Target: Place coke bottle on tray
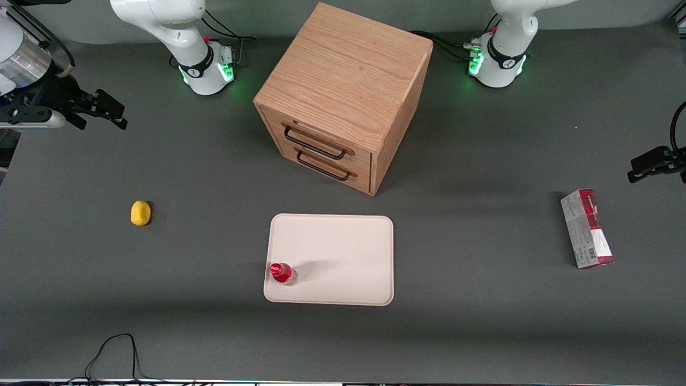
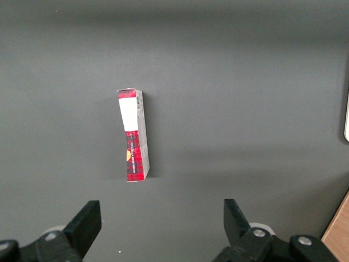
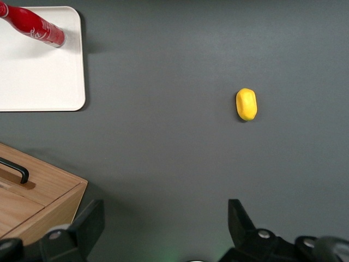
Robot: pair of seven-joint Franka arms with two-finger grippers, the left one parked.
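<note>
One coke bottle (image 1: 282, 273) stands upright on the tray (image 1: 343, 252), in the tray's lower-left corner in the front view. It looks light, rigid and slick, so its mid-body is the surest hold. The hand (image 1: 110, 110) hovers released at the frame's upper left, well apart.

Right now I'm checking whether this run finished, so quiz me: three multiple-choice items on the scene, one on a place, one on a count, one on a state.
1. Where does the small red coke bottle stand?
A. On the wooden drawer box
B. On the pale cream-pink tray
C. Beside the yellow lump

2. How many black handles does the wooden drawer box show?
A. One
B. Two
C. Four

3. The right gripper is:
A. Open, holding nothing
B. Shut on the bottle
C. Inside a drawer

Answers: B, bottle upright near the tray's corner; B, two handles on its front; A, fingers apart, at the working arm's end of the table.
</note>
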